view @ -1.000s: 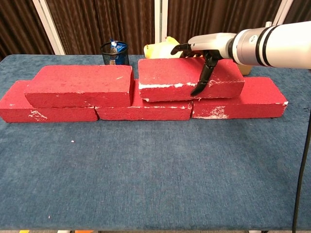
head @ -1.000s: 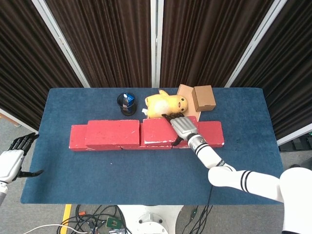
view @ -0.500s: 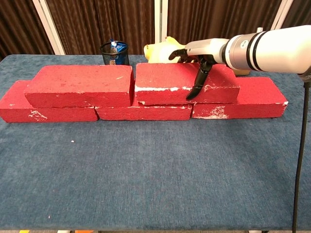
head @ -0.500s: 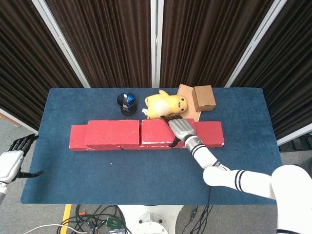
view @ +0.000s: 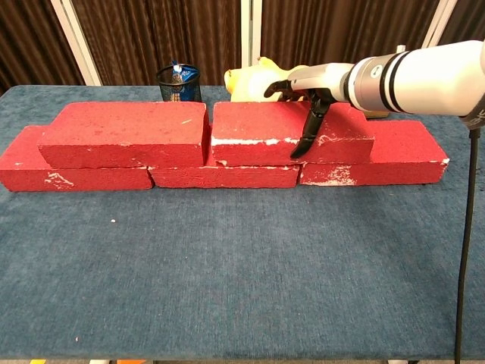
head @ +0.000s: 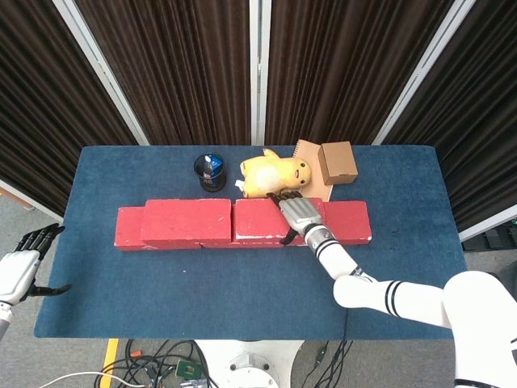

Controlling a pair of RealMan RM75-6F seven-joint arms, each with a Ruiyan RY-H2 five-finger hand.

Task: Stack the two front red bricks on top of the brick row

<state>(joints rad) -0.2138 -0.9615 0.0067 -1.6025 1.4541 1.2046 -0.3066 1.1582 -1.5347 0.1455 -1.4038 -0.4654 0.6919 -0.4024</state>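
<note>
Chest view: right hand (view: 307,97) gripping the right-side red upper brick (view: 291,132), thumb down its front. Shifted left, now flat on the red brick row (view: 220,176), nearly touching the left upper brick (view: 125,134). Left hand (head: 23,263) open, off-table.

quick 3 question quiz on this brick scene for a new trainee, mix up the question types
1. True or false: the right hand grips the upper right brick.
2. Multiple choice: what stands behind the upper left brick? A) a yellow plush toy B) a black mesh cup C) a cardboard box
3. Fill in: the bottom row holds ___ bricks.

Key: 1 true: thumb on the front face, fingers over the back edge. 2 B. 3 three.
</note>
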